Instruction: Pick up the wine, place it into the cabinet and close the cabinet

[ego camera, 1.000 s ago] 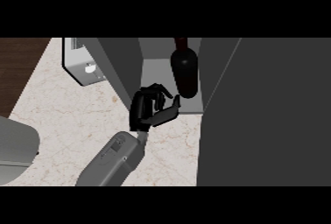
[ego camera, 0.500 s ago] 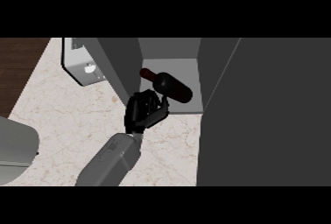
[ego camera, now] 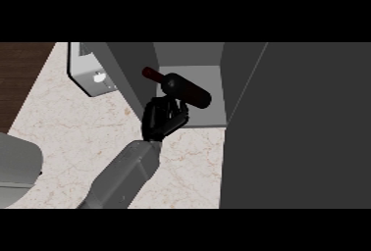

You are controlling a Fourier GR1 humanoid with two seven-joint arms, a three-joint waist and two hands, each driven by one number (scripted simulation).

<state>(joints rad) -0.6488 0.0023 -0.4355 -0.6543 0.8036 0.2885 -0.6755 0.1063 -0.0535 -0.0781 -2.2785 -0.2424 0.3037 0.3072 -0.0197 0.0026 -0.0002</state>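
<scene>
The dark wine bottle (ego camera: 190, 93) rests tilted in the open cabinet (ego camera: 196, 115), its red-capped neck pointing to the upper left over the cabinet's left wall (ego camera: 134, 73). My left hand (ego camera: 163, 120) is just below the bottle's body at the cabinet's front left edge, with fingers curled in and the thumb close to them; nothing is in its grasp. Whether the fingertips touch the glass I cannot tell. My right hand does not show.
The cabinet's large dark door panel (ego camera: 297, 127) fills the right side. A white box-shaped appliance (ego camera: 91, 73) with a round knob stands at the back left. A light grey rounded object (ego camera: 14, 164) sits at the left edge.
The bottle stood near upright deeper in the cabinet and has tipped over, its neck swinging to the upper left. My left hand stayed just below it, shifting slightly left.
</scene>
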